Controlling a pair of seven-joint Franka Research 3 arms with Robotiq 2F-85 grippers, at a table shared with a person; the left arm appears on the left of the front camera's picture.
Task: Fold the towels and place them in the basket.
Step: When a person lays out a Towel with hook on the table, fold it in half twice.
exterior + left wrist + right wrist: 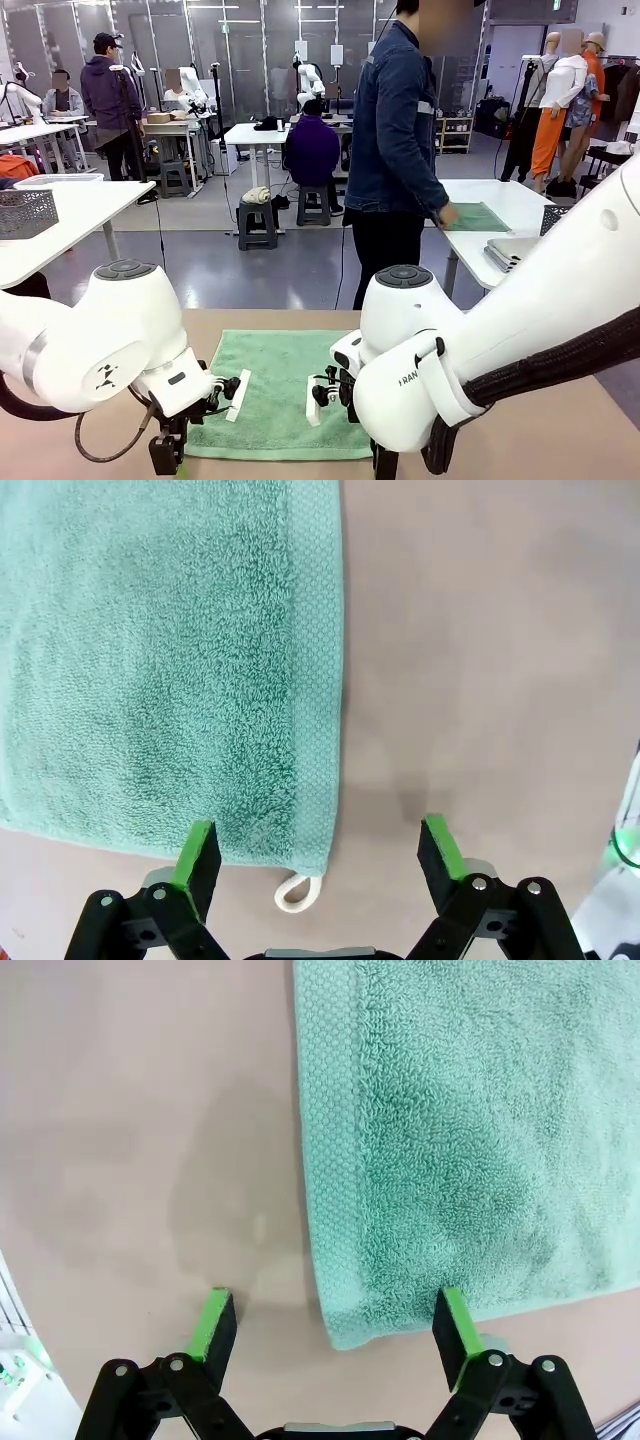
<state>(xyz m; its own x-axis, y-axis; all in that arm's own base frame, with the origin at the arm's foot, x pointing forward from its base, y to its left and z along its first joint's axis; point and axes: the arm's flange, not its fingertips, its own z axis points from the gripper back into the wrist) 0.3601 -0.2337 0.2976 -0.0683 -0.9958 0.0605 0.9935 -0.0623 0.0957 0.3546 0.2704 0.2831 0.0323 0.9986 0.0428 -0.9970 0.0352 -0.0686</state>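
At my remote station, a mint green towel [285, 390] lies flat on the tan table [500, 630] between the two arms, its near edge toward the robot. The left pincer [320, 845] hangs spread over the near left corner, one finger above the terry and the other above bare table, with the white corner loop [298, 890] lying between them and nothing gripped. The right pincer [335, 1320] is spread the same way across the near right corner, also holding nothing. Across the floor, a person [395, 130] in a denim jacket stands at another table with a hand on a second green cloth [478, 216]. I judge the fold has not begun, and that the grasp is where trouble could start. If I close the left pincer too shallow it may catch only the loop or the thin hem, and the corner could slide free on the lift. If one side grips deeper than the other, the towel would rise unevenly and fold askew. Coming down too far would press the fingers into the table.
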